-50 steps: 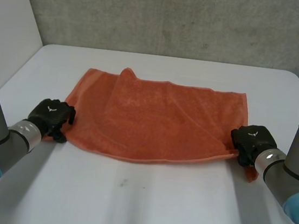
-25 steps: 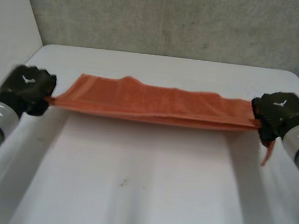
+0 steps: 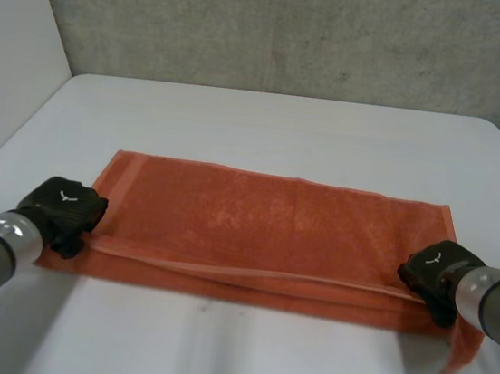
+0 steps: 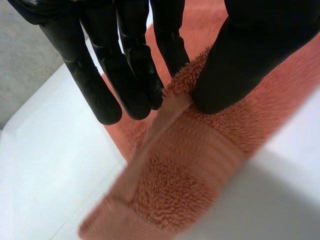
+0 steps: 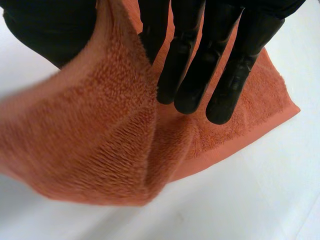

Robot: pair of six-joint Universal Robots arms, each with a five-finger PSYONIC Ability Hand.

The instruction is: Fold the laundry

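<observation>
One orange towel [image 3: 272, 231], doubled lengthwise into a long band, flat across the middle of the white bench [image 3: 285, 127], with the upper layer's hem just short of the near edge. Held at both short ends. At the left end, left hand [image 3: 63, 208] low on the cloth, its fingers [image 4: 135, 80] and thumb nipping the hemmed corner between them. At the right end, right hand [image 3: 436, 269] likewise down on the band, fingers [image 5: 200, 65] straight, cloth gathered up and pinched against the thumb. One loose corner [image 3: 463, 345] drooping just beside the right hand.
</observation>
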